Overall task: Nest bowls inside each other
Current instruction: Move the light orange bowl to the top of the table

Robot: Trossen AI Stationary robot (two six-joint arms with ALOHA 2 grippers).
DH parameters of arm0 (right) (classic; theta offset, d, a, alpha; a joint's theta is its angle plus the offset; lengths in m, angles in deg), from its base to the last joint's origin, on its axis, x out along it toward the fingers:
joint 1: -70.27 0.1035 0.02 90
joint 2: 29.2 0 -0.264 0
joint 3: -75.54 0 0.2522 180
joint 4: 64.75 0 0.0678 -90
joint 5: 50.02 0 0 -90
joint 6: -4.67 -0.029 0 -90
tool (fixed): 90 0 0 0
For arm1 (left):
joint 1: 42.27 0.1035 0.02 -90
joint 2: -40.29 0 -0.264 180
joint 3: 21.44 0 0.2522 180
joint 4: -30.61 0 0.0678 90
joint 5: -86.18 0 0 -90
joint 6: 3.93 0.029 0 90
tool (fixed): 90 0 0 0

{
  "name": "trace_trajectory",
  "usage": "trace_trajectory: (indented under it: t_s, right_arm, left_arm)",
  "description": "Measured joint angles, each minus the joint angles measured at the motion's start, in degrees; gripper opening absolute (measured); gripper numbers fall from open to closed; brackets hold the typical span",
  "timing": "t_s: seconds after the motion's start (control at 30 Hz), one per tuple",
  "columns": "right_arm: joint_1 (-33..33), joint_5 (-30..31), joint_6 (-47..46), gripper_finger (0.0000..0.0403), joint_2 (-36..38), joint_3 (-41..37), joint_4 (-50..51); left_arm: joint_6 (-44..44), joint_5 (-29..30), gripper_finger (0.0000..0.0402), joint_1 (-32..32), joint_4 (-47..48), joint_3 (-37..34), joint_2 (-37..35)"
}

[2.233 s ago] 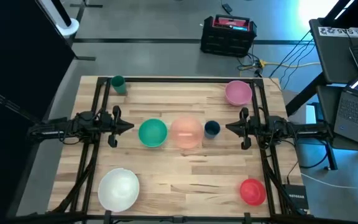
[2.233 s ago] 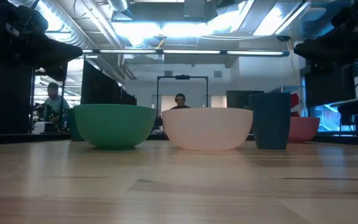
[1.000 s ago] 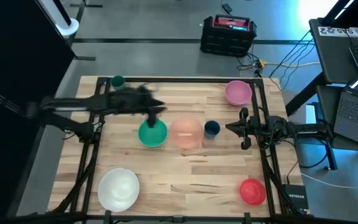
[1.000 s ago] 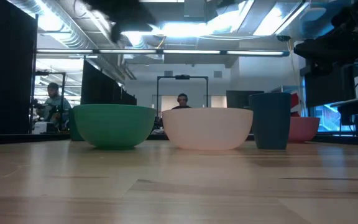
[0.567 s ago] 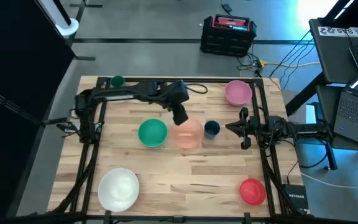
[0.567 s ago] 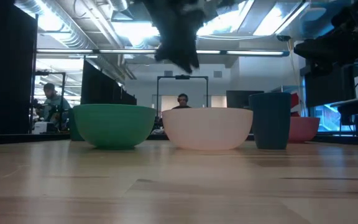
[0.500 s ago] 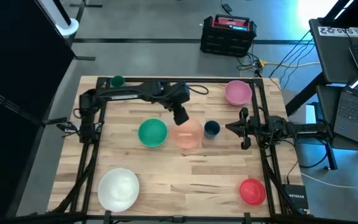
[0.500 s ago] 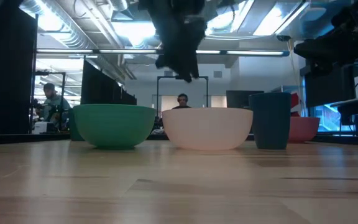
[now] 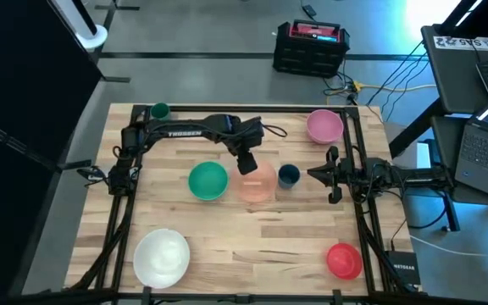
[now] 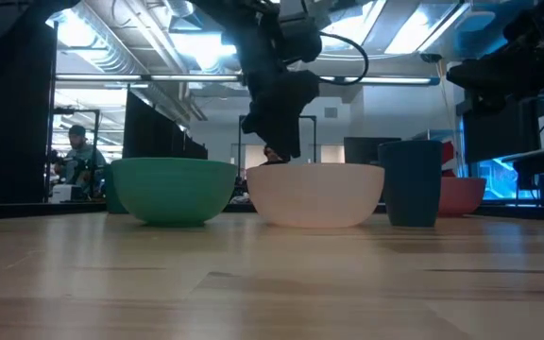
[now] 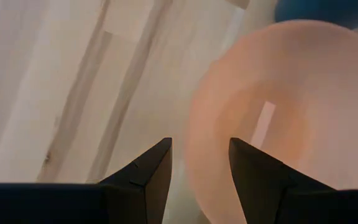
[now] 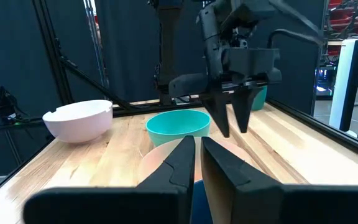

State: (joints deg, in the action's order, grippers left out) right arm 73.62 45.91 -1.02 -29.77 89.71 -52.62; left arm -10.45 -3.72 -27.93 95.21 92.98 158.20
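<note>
Five bowls rest upright on the wooden table: green, pale peach, pink, red-orange and white. My left gripper hangs open, pointing steeply down over the far-left rim of the peach bowl. In its wrist view one finger stands outside that rim and the other over the bowl's inside. In the low view the fingertips sit just above the rim. My right gripper waits shut and level at the table's right side.
A dark blue cup stands right beside the peach bowl, between it and my right gripper. A small teal cup stands at the far left corner. Bare wood lies along the table's near middle. Black frame rails run down both sides.
My left arm has swung out from the far left toward the table's middle, past the green bowl. It has come down over the peach bowl's far-left rim. Its gripper has tipped from nearly level to pointing steeply down. No bowl has moved.
</note>
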Motion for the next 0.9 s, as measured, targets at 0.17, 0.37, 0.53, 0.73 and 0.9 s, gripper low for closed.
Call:
trace_trajectory:
  t_s: [0.17, 0.37, 0.53, 0.73, 0.9]
  right_arm:
    - [0.00, 0.00, 0.00, 0.0012, -0.01, 0.00, 0.02]
    - [0.00, 0.00, 0.02, 0.0012, -0.01, -0.02, 0.01]
    - [0.00, 0.00, 0.00, 0.0012, 0.00, 0.00, 0.02]
    - [0.00, 0.00, 0.00, 0.0012, -0.01, 0.00, 0.02]
    - [0.00, 0.00, 0.00, 0.0012, -0.01, 0.00, -0.01]
  left_arm:
    - [0.85, 0.13, 0.0144, 0.75, -0.54, -1.65, 0.07]
    - [-0.25, 0.15, 0.0144, 0.70, -0.47, -3.49, 0.11]
    - [-0.63, -0.44, 0.0144, 0.66, -0.69, -3.62, 1.22]
    - [-1.12, -1.28, 0.0144, 0.64, -0.79, -3.85, 2.96]
    - [-2.18, -1.59, 0.0138, 0.59, -2.03, -3.84, 4.39]
